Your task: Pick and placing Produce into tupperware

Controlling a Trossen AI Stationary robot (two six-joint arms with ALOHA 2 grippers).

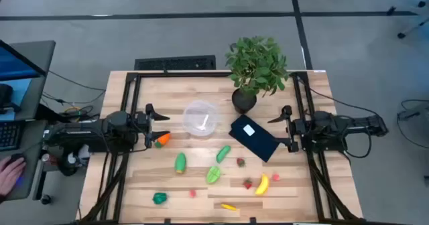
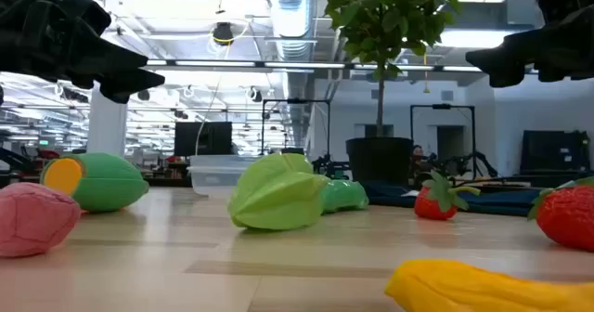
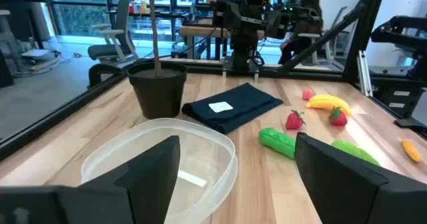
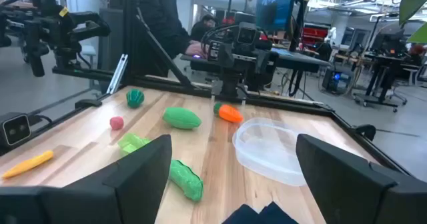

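Note:
The clear round tupperware stands on the table between both arms. Produce lies scattered on the near half. There is an orange carrot, green cucumbers, a green pepper, a banana and a strawberry. My left gripper is open and hovers left of the tupperware, with the carrot beside its near finger. My right gripper is open, at the table's right, beside the dark blue rectangle.
A dark blue flat rectangle with a white label lies right of the tupperware. A leafy potted plant stands at the far edge. A dark green piece and a small yellow-orange piece lie near the near edge. A person's hand shows off-table left.

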